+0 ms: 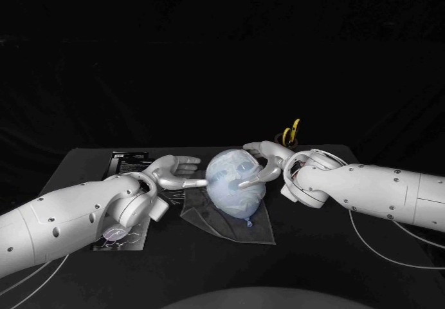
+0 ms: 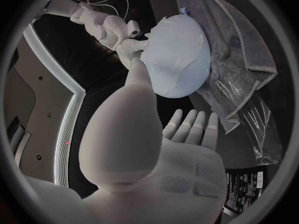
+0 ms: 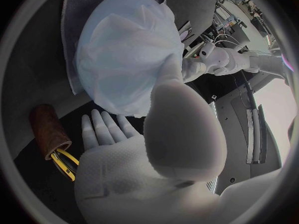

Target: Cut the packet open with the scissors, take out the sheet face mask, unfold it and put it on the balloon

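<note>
The balloon lies in the middle of the frame on a grey cloth on the black counter. The sheet face mask covers it. The left hand is at its left and the right hand at its right. Both are spread and grasp nothing, and their thumbs touch the balloon. The scissors stand above the right hand.

We list one black surface. On it: a grey cloth at centre; a clear plastic sheet overlapping the cloth's edge; a black packet at back left; a brown holder with yellow-handled scissors at the back, right of centre.
</note>
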Controlling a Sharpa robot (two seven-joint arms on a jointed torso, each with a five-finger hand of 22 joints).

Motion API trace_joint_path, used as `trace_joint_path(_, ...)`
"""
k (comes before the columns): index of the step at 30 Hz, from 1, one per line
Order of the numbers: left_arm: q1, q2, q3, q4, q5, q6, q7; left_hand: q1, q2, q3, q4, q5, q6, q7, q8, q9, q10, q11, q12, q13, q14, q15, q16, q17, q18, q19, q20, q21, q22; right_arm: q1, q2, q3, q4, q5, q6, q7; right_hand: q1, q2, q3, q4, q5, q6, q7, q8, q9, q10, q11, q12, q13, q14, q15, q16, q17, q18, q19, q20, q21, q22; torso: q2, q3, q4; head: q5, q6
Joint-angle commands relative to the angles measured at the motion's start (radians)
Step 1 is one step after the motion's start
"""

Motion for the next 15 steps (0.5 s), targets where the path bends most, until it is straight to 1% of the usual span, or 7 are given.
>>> trace_joint_path(1, -0.005, 0.014, 0.001, -0.007, -0.13, 0.002, 0.029, 0.01, 0.001, -0.004, 0.001, -0.001, -0.011, 0.044, -0.006, -0.004, -0.024, -0.005, -0.004, -0.001, 0.003, -0.004, -0.005, 0.001, -0.005, 0.014, 0.0, 0.002, 0.004, -0.002, 0.0, -0.002, -0.008, -0.003, 0.03, -0.005, 0.009, 0.002, 0.0, 0.0, -0.007, -0.005, 0.145, 0.001, 0.001, 0.007, 0.0, -0.003, 0.0, 0.004, 0.002, -0.002, 0.0, 0.012, -0.004, 0.001, 0.003, -0.001, 0.001, -0.0011, -0.0001, 0.001, -0.001)
trace_joint_path(2, -0.007, 0.018, 0.001, -0.008, -0.135, 0.002, 0.033, 0.014, 0.001, -0.004, 0.001, 0.0, -0.014, 0.058, -0.007, -0.005, -0.033, -0.008, -0.003, -0.001, 0.016, -0.008, -0.002, 0.004, -0.001, 0.032, -0.001, 0.008, 0.008, -0.002, -0.001, -0.002, -0.01, -0.003, 0.03, -0.006, 0.01, 0.002, 0.0, 0.0, -0.008, -0.004, 0.145, 0.001, 0.002, 0.008, 0.0, -0.003, 0.001, 0.006, 0.002, -0.002, 0.001, 0.011, -0.004, 0.001, 0.003, -0.001, 0.001, -0.0009, -0.0002, 0.001, -0.002)
trace_joint_path(5, -0.01, 0.028, 0.002, -0.011, -0.143, 0.001, 0.042, 0.021, 0.003, 0.002, 0.0, 0.0, -0.015, 0.068, -0.007, -0.005, -0.04, -0.013, -0.003, -0.001, 0.031, -0.012, 0.002, 0.008, 0.004, 0.051, -0.003, 0.015, 0.011, -0.002, -0.002, -0.002, -0.014, -0.003, 0.032, -0.008, 0.01, 0.002, 0.0, 0.0, -0.008, -0.004, 0.145, 0.001, 0.002, 0.009, 0.0, -0.003, 0.001, 0.007, 0.002, -0.001, 0.001, 0.011, -0.004, 0.001, 0.003, -0.001, 0.001, -0.0005, -0.0003, 0.0, -0.001)
trace_joint_path(6, -0.011, 0.031, 0.002, -0.012, -0.145, 0.001, 0.043, 0.028, 0.005, 0.007, 0.0, 0.0, -0.012, 0.08, -0.006, -0.003, -0.034, -0.023, -0.002, 0.0, 0.036, -0.018, 0.003, 0.009, 0.008, 0.054, -0.005, 0.016, 0.011, -0.002, -0.002, -0.002, -0.016, -0.003, 0.033, -0.008, 0.012, 0.002, 0.0, 0.0, -0.009, -0.002, 0.145, 0.003, 0.003, 0.014, -0.001, -0.002, 0.001, 0.013, 0.001, 0.0, 0.002, 0.012, -0.004, 0.0, 0.003, -0.001, 0.001, -0.0005, -0.0003, 0.0, -0.001)
trace_joint_path(9, -0.013, 0.039, 0.002, -0.014, -0.157, 0.004, 0.045, 0.048, 0.008, 0.017, 0.0, -0.001, -0.007, 0.092, -0.003, -0.001, -0.029, -0.023, -0.001, 0.001, 0.059, -0.023, 0.009, 0.014, 0.024, 0.061, -0.014, 0.018, 0.011, -0.002, -0.003, -0.002, -0.019, -0.003, 0.034, -0.008, 0.012, 0.002, 0.0, 0.0, -0.009, -0.002, 0.145, 0.003, 0.003, 0.014, -0.001, -0.002, 0.001, 0.013, 0.001, 0.0, 0.002, 0.012, -0.004, 0.0, 0.003, -0.001, -0.001, 0.0004, -0.0007, -0.002, 0.001)
trace_joint_path(11, -0.013, 0.044, 0.002, -0.017, -0.168, 0.007, 0.042, 0.062, 0.01, 0.023, 0.0, -0.002, -0.01, 0.096, -0.004, -0.002, -0.032, -0.024, -0.002, 0.0, 0.061, -0.024, 0.009, 0.015, 0.033, 0.065, -0.015, 0.019, 0.011, -0.002, -0.003, -0.002, -0.021, -0.002, 0.033, -0.009, 0.014, 0.002, 0.0, 0.0, -0.01, -0.001, 0.145, 0.004, 0.004, 0.017, -0.001, -0.002, 0.002, 0.017, 0.001, 0.002, 0.003, 0.012, -0.005, 0.0, 0.003, -0.001, -0.001, 0.0013, -0.0005, -0.002, 0.002)
trace_joint_path(15, -0.014, 0.053, 0.002, -0.025, -0.175, 0.014, 0.038, 0.076, 0.01, 0.018, 0.0, -0.002, -0.025, 0.101, -0.009, -0.007, -0.049, -0.019, -0.004, -0.002, 0.063, -0.022, 0.008, 0.015, 0.047, 0.086, -0.011, 0.026, 0.013, -0.001, -0.003, -0.002, -0.021, 0.001, 0.031, -0.007, 0.014, 0.002, 0.0, 0.0, -0.011, 0.0, 0.146, 0.005, 0.004, 0.02, -0.002, -0.002, 0.002, 0.022, 0.001, 0.004, 0.004, 0.011, -0.009, 0.0, 0.003, -0.002, -0.002, 0.0014, -0.0014, -0.002, 0.005)
